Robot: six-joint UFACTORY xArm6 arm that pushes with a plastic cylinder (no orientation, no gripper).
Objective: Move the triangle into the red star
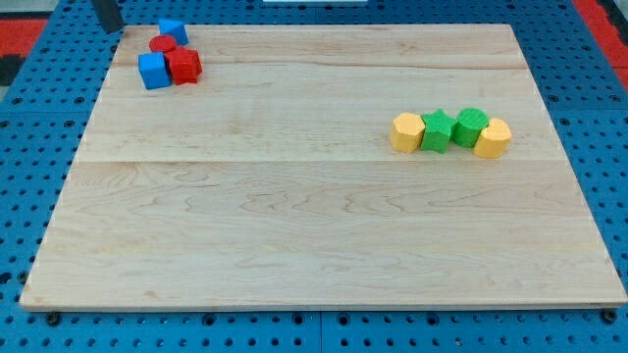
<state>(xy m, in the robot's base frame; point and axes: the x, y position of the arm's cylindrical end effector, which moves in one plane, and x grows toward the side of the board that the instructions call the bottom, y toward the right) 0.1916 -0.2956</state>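
Note:
A cluster of blocks sits at the view's top left corner of the wooden board [314, 226]. In it, a small blue block [173, 30], apparently the triangle, is at the top. A red round block [162, 44] touches it just below. A blue cube [153, 71] and the red star [184, 66] sit side by side under that. The dark rod comes in at the view's top left edge. My tip [110, 27] stands off the board's corner, left of the blue triangle and apart from all blocks.
A row of touching blocks lies at the view's right: a yellow hexagon [405, 132], a green star [437, 130], a green round block [471, 126] and a yellow block [493, 138]. A blue pegboard [29, 176] surrounds the board.

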